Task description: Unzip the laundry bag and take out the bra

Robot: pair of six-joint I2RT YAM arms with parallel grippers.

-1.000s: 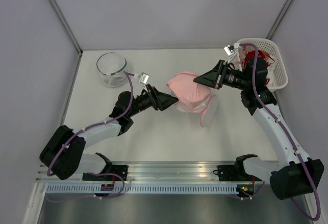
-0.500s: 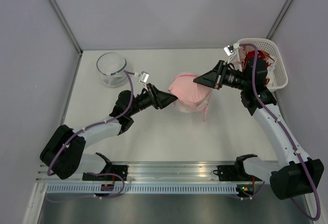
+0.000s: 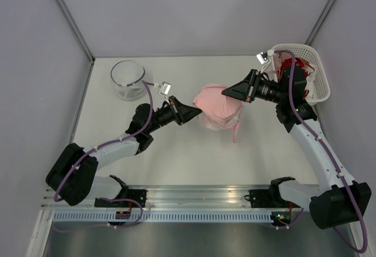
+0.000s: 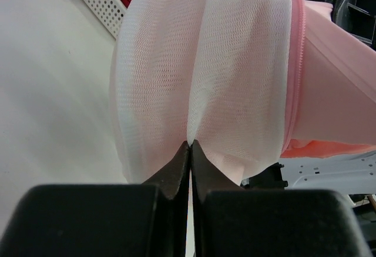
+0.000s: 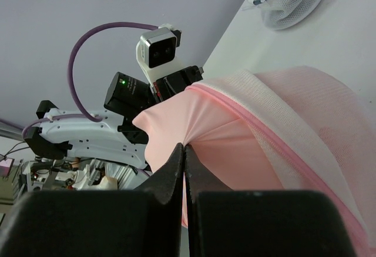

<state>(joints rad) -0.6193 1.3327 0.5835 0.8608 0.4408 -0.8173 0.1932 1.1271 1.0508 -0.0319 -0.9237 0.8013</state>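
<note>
Close to me, the two arms reach out over the white bench from its near edge. The left pincer is pinched tight on a fold of white net. That net is the side of the laundry bag, so the left pincer is holding the bag. Just to the right of that pinch, the bag's pink zipper runs up the edge of the net.

The bag sits between the two pincers, right at their tips. The right pincer comes at it from the other side. It is squeezed tight too, on soft pink cloth. That cloth is part of the bag too, joined to the net along the bag's pink edge.

Farther back, past the left pincer and off to its left, stands a white mesh laundry bag. Behind the right pincer, at the far right corner, is a white basket with a red garment inside.
</note>
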